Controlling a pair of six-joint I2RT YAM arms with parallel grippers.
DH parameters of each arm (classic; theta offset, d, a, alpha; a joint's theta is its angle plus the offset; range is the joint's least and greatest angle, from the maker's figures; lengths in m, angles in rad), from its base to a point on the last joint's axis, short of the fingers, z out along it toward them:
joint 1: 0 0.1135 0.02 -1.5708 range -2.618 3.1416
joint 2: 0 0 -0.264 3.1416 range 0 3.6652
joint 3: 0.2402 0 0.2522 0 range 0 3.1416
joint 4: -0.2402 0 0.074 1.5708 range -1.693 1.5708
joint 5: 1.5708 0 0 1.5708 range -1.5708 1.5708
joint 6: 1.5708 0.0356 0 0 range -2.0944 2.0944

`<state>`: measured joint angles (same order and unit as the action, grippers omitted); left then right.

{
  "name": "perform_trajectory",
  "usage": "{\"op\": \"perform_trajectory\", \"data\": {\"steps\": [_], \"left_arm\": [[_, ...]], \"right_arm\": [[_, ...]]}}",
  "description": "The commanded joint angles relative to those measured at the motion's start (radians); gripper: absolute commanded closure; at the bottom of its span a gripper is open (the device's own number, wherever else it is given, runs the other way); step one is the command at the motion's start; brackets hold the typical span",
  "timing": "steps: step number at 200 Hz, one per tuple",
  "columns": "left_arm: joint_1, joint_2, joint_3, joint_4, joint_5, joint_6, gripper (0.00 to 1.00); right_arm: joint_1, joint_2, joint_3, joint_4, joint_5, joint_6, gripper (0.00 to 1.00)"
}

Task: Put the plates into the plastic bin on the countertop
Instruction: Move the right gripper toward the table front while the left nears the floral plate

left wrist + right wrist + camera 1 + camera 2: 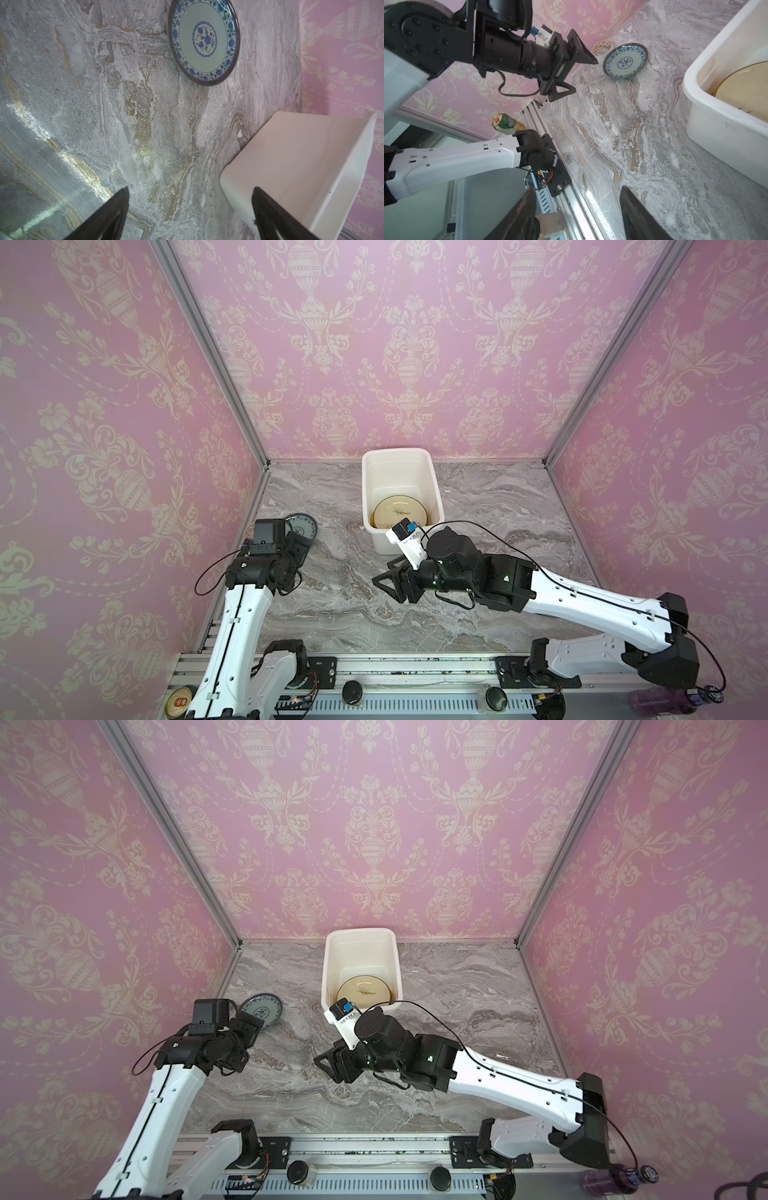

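The left claw [191, 188] gapes empty; the right claw [579, 188] is partly open, empty too. The blue-patterned plate [204, 41] lies on the tabletop [145, 124] well left of the plastic bin [291, 155]; pinching its near rim should work best.

Pink damask wallpaper [395, 323] on walls; green-gold drink can [505, 123] near aluminium rail [415, 668]; purple bottle [660, 702] at opposite end.

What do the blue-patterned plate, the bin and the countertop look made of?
Blue-patterned plate: likely glazed ceramic, glossy, painted floral border, dark rim.
Plastic bin: smooth white moulded plastic, satin sheen, rounded corners.
Countertop: marble-look stone or laminate, veined, reflective sheen.
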<state>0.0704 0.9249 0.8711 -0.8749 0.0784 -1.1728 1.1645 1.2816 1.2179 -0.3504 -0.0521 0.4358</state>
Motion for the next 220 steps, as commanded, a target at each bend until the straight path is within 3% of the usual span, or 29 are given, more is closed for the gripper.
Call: {"op": "perform_trajectory", "data": {"steps": [1,34,60,109,153,197,220], "left_arm": [[0.021,0.044,-0.008,0.048,-0.039,-0.033,0.06],[0.047,0.128,-0.001,0.088,-0.058,0.009,0.06],[0.077,0.197,0.000,0.125,-0.058,0.058,0.07],[0.159,0.314,-0.040,0.225,-0.004,0.168,0.11],[0.238,0.382,-0.127,0.434,0.127,0.204,0.26],[0.277,0.490,-0.109,0.501,0.198,0.281,0.31],[0.290,0.534,-0.115,0.544,0.240,0.289,0.40]], "right_arm": [[0.029,0.029,0.045,-0.101,0.098,-0.207,0.35],[0.092,0.086,0.095,-0.227,0.179,-0.422,0.35],[0.120,0.115,0.104,-0.258,0.206,-0.493,0.35],[0.124,0.125,0.068,-0.181,0.200,-0.494,0.35],[0.125,0.187,0.084,-0.113,0.159,-0.484,0.35],[0.129,0.298,0.122,-0.043,0.079,-0.476,0.37],[0.129,0.327,0.118,-0.002,0.064,-0.465,0.37]]}}
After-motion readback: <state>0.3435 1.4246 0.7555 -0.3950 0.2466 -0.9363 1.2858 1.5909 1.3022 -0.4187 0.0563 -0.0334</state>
